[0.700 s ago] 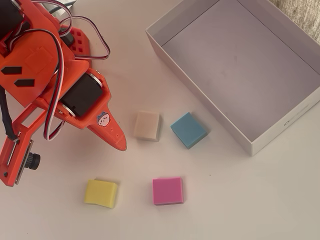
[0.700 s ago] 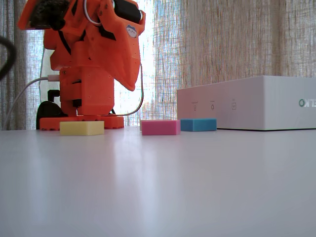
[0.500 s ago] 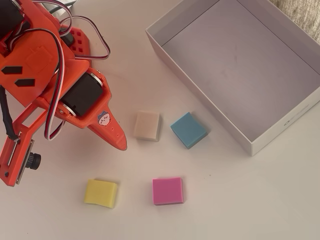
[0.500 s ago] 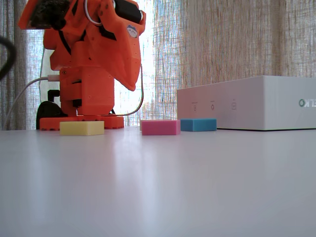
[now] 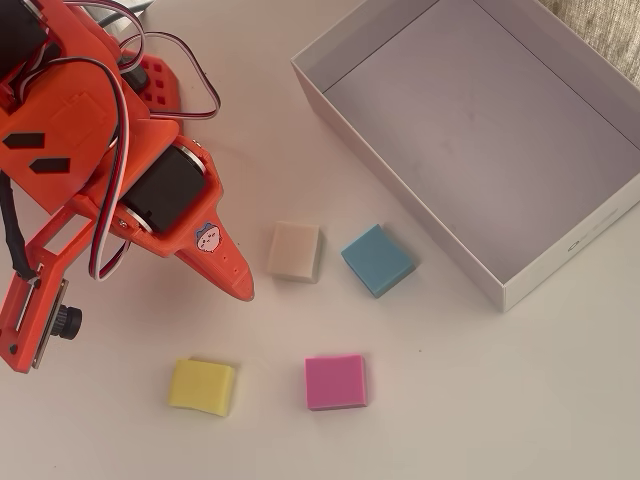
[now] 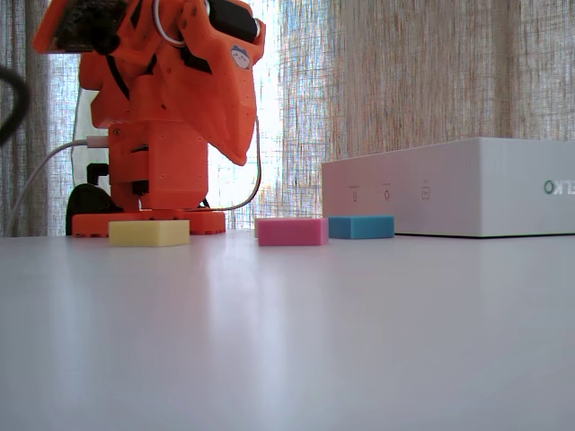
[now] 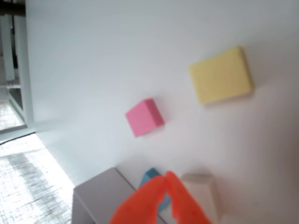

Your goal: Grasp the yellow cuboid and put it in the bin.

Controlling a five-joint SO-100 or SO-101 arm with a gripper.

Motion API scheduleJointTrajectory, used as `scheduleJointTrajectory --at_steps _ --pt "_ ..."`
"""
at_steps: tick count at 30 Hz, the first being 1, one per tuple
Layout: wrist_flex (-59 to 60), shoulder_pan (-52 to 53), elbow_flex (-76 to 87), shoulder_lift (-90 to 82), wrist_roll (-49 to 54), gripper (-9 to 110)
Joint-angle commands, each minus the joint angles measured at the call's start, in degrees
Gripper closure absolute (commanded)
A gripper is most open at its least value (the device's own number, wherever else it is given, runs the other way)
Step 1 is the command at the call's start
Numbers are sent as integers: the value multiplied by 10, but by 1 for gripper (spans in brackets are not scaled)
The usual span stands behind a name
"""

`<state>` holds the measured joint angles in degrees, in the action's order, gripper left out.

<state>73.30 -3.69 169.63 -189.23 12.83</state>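
Observation:
The yellow cuboid (image 5: 202,386) lies flat on the white table, low and left in the overhead view, and shows too in the fixed view (image 6: 149,233) and the wrist view (image 7: 220,74). My orange gripper (image 5: 241,288) hangs above the table, up and right of the cuboid and well apart from it. Its two fingers meet at the tips (image 7: 166,179), shut with nothing between them. In the fixed view the gripper (image 6: 238,157) points down, high over the blocks. The bin (image 5: 398,194) is a white open box at upper right, seen side-on in the fixed view (image 6: 449,189).
A beige block (image 5: 294,250), a blue block (image 5: 378,260) and a pink block (image 5: 335,382) lie between the arm and the bin. The arm's orange base (image 6: 148,220) stands behind the yellow cuboid. A curtain (image 6: 404,72) hangs at the back.

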Motion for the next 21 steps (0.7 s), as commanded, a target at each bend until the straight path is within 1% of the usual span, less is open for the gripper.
scheduleJointTrajectory --at_steps 1,16,19,21 --pt "3 -2 -3 -4 7 110" --pt "3 -8 -3 -4 14 110" --pt "4 -14 -3 -4 25 108" --pt "4 -11 -3 -4 22 108"
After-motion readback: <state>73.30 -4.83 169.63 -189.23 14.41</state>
